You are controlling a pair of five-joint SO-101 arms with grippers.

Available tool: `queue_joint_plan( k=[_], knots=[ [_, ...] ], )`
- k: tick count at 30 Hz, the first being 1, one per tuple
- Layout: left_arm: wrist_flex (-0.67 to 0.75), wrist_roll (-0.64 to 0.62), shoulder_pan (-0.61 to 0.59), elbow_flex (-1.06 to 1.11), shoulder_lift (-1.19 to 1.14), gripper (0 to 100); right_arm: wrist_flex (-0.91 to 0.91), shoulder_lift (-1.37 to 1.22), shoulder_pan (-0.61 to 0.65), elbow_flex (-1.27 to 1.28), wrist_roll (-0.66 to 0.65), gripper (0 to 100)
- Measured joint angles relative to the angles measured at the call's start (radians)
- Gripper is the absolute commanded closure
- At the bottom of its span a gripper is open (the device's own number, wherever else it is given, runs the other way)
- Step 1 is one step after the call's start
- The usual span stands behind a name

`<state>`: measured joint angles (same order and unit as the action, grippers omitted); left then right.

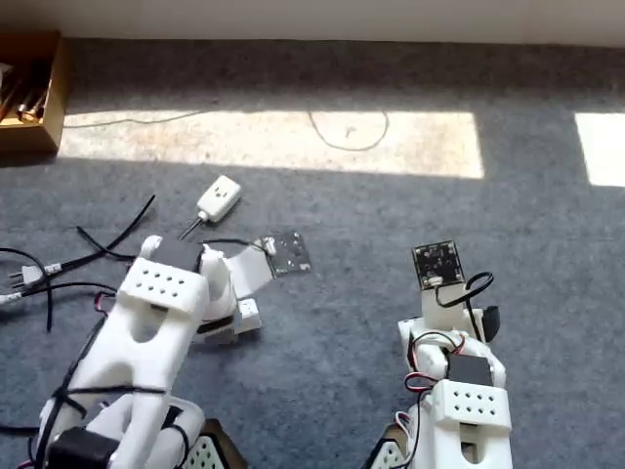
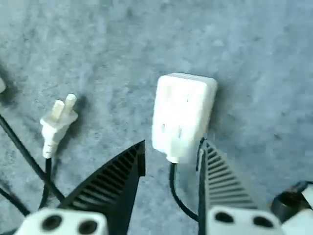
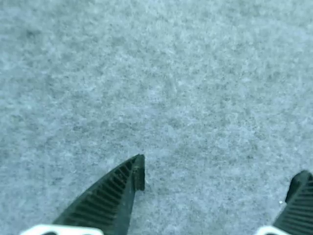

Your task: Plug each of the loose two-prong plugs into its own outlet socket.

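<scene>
My left gripper (image 2: 172,147) stood part open, its two black fingertips on either side of the cord end of the white outlet socket (image 2: 183,115). I could not tell whether they touched it, and it was not clamped. The socket lay flat on the grey carpet (image 3: 156,73), with a black cord (image 2: 177,196) running from it back between the fingers. Near it, but apart, lay a loose white two-prong plug (image 2: 57,122), prongs pointing away from the gripper, on a black lead of its own. My right gripper (image 3: 220,174) hung wide open over bare carpet, holding nothing and well away from both socket and plug.

In the high view a wooden box (image 1: 49,122) sat in the far corner on the left arm's side, with dark things inside too small for me to make out. Bright sunlit patches (image 1: 273,142) fell across the carpet farther out, and a thin wire (image 1: 347,132) looped over one of them.
</scene>
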<state>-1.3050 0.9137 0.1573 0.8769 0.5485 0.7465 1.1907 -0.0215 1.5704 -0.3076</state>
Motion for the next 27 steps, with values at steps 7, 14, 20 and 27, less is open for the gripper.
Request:
queue_joint_plan(
  k=[7,14,20,27],
  knots=[
    [0.000,0.000,0.048,0.149,0.132,82,0.000,0.000,0.000,0.000,0.000,57.0],
    [0.097,0.000,-0.190,-0.051,0.137,82,0.000,0.000,0.000,0.000,0.000,57.0],
    [0.206,-0.060,-0.222,-0.146,-0.018,82,0.000,0.000,0.000,0.000,0.000,57.0],
    [0.129,-0.071,-0.091,-0.120,-0.207,87,0.000,0.000,0.000,0.000,0.000,57.0]
  ],
)
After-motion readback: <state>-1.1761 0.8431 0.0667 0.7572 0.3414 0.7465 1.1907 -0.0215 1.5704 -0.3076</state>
